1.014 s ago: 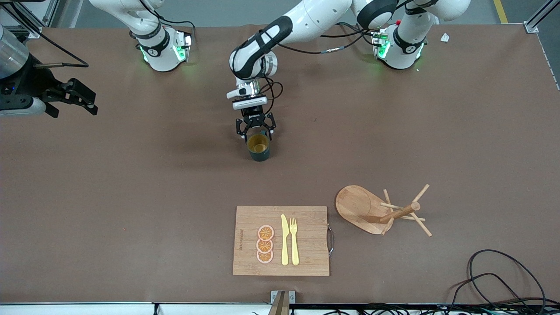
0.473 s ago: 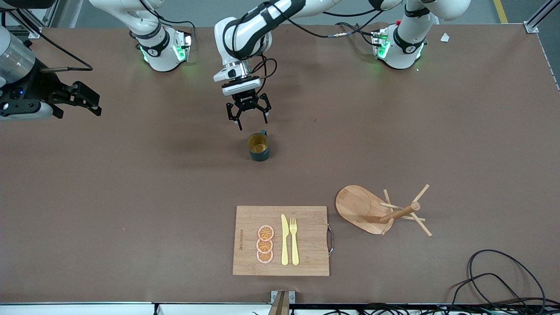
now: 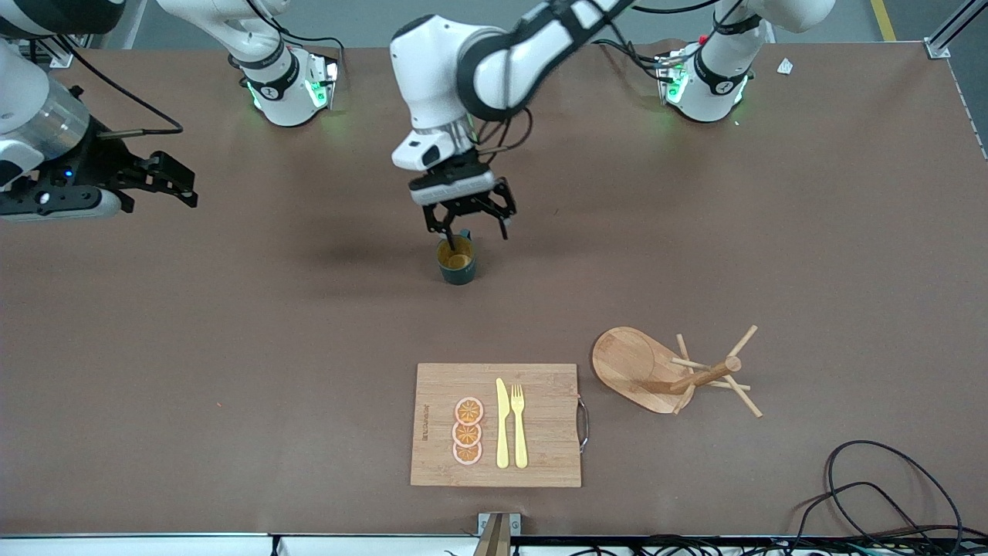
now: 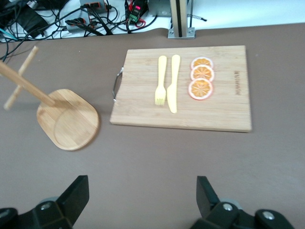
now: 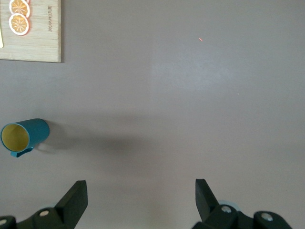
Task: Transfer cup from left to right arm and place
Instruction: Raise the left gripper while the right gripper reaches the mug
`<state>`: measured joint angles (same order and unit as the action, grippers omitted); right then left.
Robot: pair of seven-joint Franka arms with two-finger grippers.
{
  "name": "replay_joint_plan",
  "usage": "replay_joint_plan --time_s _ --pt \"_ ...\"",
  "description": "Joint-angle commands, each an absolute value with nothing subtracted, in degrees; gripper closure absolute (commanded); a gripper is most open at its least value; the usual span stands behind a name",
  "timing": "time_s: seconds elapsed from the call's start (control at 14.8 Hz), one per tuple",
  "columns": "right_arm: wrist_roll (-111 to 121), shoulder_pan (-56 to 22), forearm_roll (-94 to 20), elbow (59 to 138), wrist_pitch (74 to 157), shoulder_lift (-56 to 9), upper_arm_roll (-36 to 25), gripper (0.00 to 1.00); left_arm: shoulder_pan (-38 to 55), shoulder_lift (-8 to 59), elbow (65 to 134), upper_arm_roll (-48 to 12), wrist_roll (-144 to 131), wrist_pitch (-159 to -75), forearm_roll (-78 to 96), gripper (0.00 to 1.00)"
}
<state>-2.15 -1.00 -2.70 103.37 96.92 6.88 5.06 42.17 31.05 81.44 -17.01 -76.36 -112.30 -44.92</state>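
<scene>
the cup (image 3: 456, 262) sits ungrasped on the table (image 3: 231, 324) under the spread left gripper (image 3: 471, 225); right gripper (image 3: 166, 181), spread, is already moving; handover and placing remain.

A matt brown table (image 3: 231, 324) surface, smooth and cloth-like, lies under the left gripper (image 3: 469, 220), whose black fingers look like matt plastic below a glossy white arm shell. Just below it stands the cup (image 3: 457, 261), glazed teal with a mustard inside. Nearer the camera are a pale bamboo-grain cutting board (image 3: 540, 432) with a metal handle, yellow plastic cutlery (image 3: 510, 423) and a bare-wood mug tree (image 3: 671, 372).
</scene>
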Motion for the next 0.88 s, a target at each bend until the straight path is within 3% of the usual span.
replay_joint_plan --time_s 0.0,0.47,0.81 --pt "-6.1 -3.6 -3.6 112.1 102.0 13.3 5.0 0.0 37.0 27.8 83.2 -17.3 -66.0 -113.2 -37.8 0.01" --pt "-22.9 -16.2 -3.5 119.4 110.6 14.5 5.0 0.0 21.6 21.8 83.1 -17.3 -41.4 -111.8 -21.7 0.0" --pt "-25.6 -18.6 -3.5 119.5 117.6 7.4 5.0 0.0 9.8 17.0 83.4 -17.1 -23.2 -106.4 -10.9 0.0"
